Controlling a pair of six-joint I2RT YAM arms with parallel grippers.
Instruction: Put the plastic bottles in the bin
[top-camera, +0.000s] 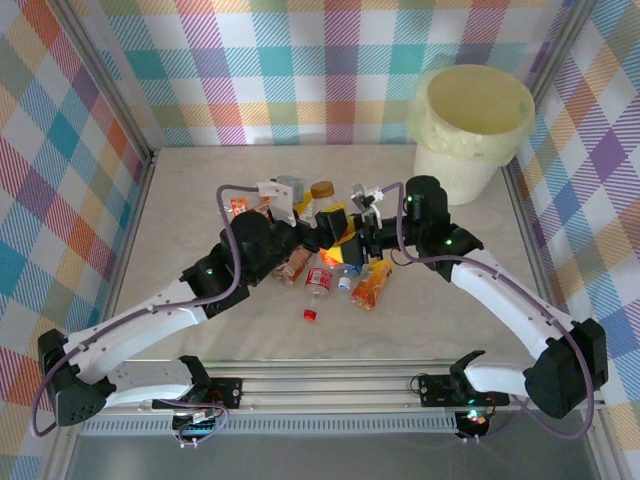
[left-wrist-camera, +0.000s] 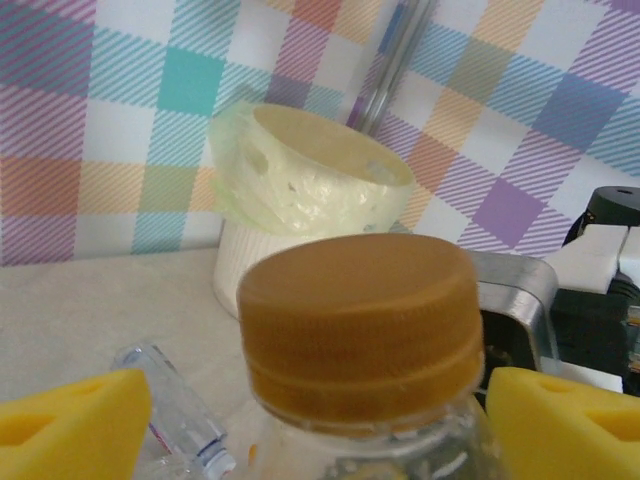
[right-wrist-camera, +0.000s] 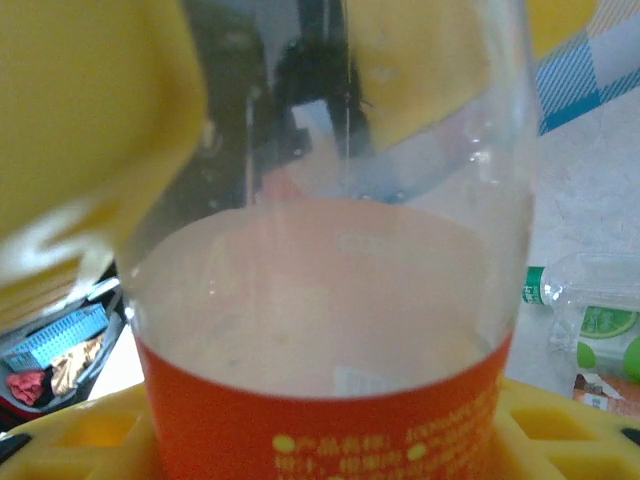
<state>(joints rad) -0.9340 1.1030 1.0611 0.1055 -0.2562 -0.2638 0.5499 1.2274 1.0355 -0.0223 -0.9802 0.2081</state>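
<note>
A clear bottle with a golden-brown cap (top-camera: 322, 190) (left-wrist-camera: 360, 330) and an orange label (right-wrist-camera: 330, 300) is held upright over the middle of the table. My left gripper (top-camera: 316, 222) (left-wrist-camera: 320, 425) is open around it just below the cap, a yellow finger on each side. My right gripper (top-camera: 346, 234) (right-wrist-camera: 325, 440) is shut on the labelled lower part of the same bottle. Several more bottles lie beneath the grippers, among them an orange one (top-camera: 372, 285) and a red-labelled one (top-camera: 318, 280). The cream-yellow bin (top-camera: 455, 170) (left-wrist-camera: 300, 190) stands at the far right.
A red cap (top-camera: 310, 315) lies near the front of the pile. A clear bottle (left-wrist-camera: 175, 410) lies beside my left finger, and a green-labelled one (right-wrist-camera: 600, 320) rests on the table to the left. Checked walls enclose the table.
</note>
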